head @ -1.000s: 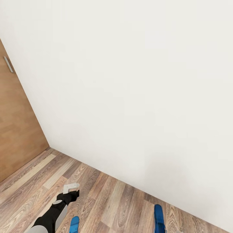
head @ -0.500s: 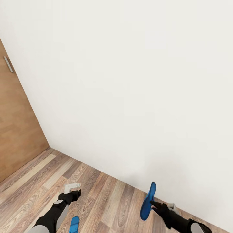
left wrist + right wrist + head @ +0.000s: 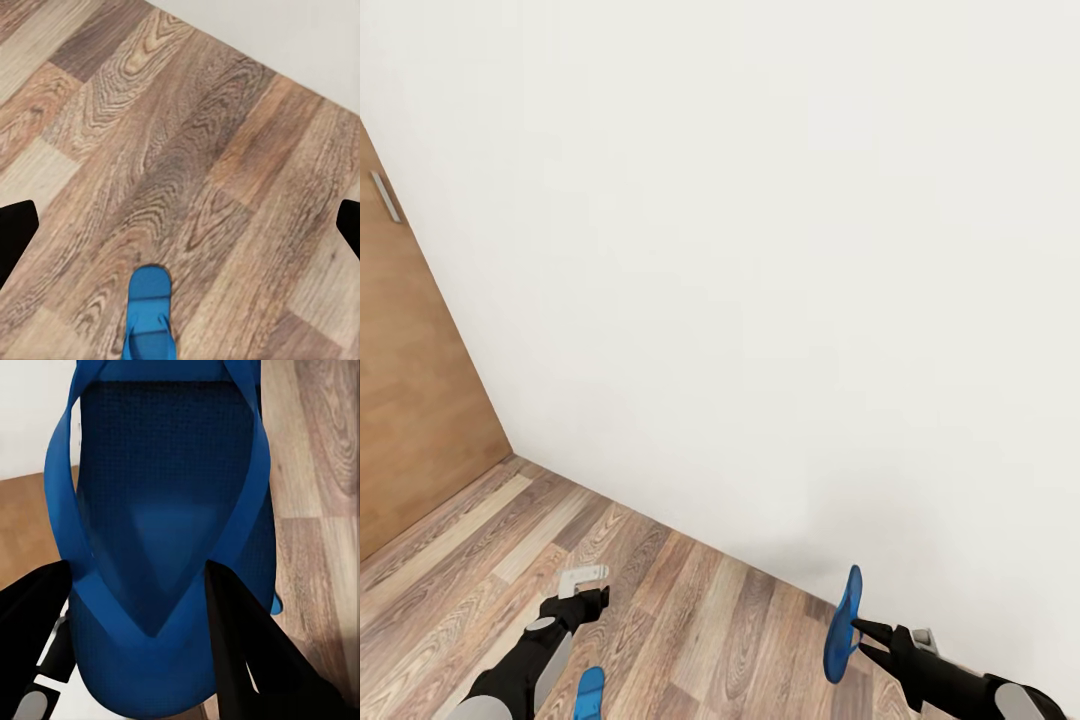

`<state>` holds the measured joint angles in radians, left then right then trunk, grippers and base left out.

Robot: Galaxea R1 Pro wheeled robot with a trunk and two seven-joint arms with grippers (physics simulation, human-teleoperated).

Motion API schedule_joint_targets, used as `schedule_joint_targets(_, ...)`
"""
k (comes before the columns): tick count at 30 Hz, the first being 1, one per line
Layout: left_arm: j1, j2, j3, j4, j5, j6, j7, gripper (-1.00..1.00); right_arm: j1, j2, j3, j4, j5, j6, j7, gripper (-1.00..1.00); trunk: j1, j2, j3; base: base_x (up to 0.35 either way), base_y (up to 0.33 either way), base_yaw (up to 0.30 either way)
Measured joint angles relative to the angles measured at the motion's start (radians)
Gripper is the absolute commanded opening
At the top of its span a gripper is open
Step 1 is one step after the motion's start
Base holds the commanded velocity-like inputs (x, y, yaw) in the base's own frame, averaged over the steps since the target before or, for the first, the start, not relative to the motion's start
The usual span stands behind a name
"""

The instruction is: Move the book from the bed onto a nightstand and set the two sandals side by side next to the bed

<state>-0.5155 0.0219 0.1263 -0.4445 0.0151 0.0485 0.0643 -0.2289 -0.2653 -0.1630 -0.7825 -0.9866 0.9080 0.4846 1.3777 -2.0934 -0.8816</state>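
Observation:
One bright-blue sandal (image 3: 589, 693) lies flat on the wood-plank floor (image 3: 690, 620), just below my left gripper (image 3: 582, 583). The left wrist view shows that sandal (image 3: 150, 319) on the floor between the wide-apart black fingers (image 3: 15, 236), so the left gripper is open. My right gripper (image 3: 863, 634) is shut on the other sandal (image 3: 844, 625), which it holds on edge and upright above the floor near the wall. In the right wrist view this sandal (image 3: 165, 510) sits strap side toward the camera between the two fingers (image 3: 247, 645). The book, the bed and the nightstand are out of view.
A plain white wall (image 3: 760, 300) runs diagonally close ahead. A light-brown wooden door (image 3: 410, 420) with a small metal handle (image 3: 385, 198) meets the wall in the corner on the left. Open plank floor lies between the two arms.
The right arm has come into view and lifted the right-hand sandal off the floor, turned it on edge, and carried it slightly right. The left arm and its sandal have not moved.

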Motion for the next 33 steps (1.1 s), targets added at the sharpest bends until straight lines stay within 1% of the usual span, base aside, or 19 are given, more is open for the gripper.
schedule_joint_targets(7, 0.0, -0.001, -0.001, 0.0, -0.002, 0.001, 0.0, 1.0, 0.0, 0.002, 0.001, 0.0, 0.0, 0.0, 0.0, -1.0, 0.027, -0.049, -0.022, 0.0, 0.0, 0.0)
schedule_joint_targets(12, 0.0, -0.02, -0.002, 0.0, -0.006, 0.001, 0.002, 1.0, 0.0, 0.009, 0.007, 0.001, 0.002, -0.007, -0.002, -1.0, 0.046, -0.084, -0.038, 0.0, 0.0, 0.0)
schedule_joint_targets(18, 0.0, -0.027, -0.002, 0.001, -0.006, 0.001, 0.001, 1.0, 0.001, 0.012, 0.01, 0.001, 0.006, -0.012, -0.002, -1.0, 0.069, -0.126, -0.056, 0.0, 0.0, 0.0)
schedule_joint_targets(20, 0.0, -0.03, -0.004, 0.001, -0.005, 0.001, 0.001, 1.0, 0.001, 0.012, 0.01, 0.0, 0.006, -0.012, -0.002, -1.0, 0.077, -0.14, -0.063, 0.0, 0.0, 0.0)
schedule_joint_targets(24, 0.0, -0.05, -0.005, 0.003, -0.006, 0.001, 0.002, 1.0, 0.0, 0.01, 0.007, 0.0, 0.006, -0.011, -0.002, -1.0, 0.092, -0.168, -0.075, 0.0, 0.0, 0.0)
schedule_joint_targets(28, 0.0, -0.054, -0.004, 0.002, -0.007, 0.003, 0.002, 1.0, 0.0, 0.005, 0.005, 0.001, 0.006, -0.008, -0.002, -1.0, 0.107, -0.196, -0.088, 0.0, 0.0, 0.0)
schedule_joint_targets(30, 0.0, -0.054, -0.004, 0.002, -0.007, 0.013, 0.002, 1.0, 0.0, 0.004, 0.005, 0.001, 0.006, -0.007, -0.002, -1.0, 0.115, -0.21, -0.094, 0.0, 0.0, 0.0)
schedule_joint_targets(33, 0.0, -0.053, -0.003, 0.0, -0.008, 0.055, 0.002, 1.0, 0.0, 0.003, 0.004, 0.001, 0.004, -0.005, -0.002, -1.0, 0.127, -0.231, -0.103, 0.0, 0.0, 0.0)
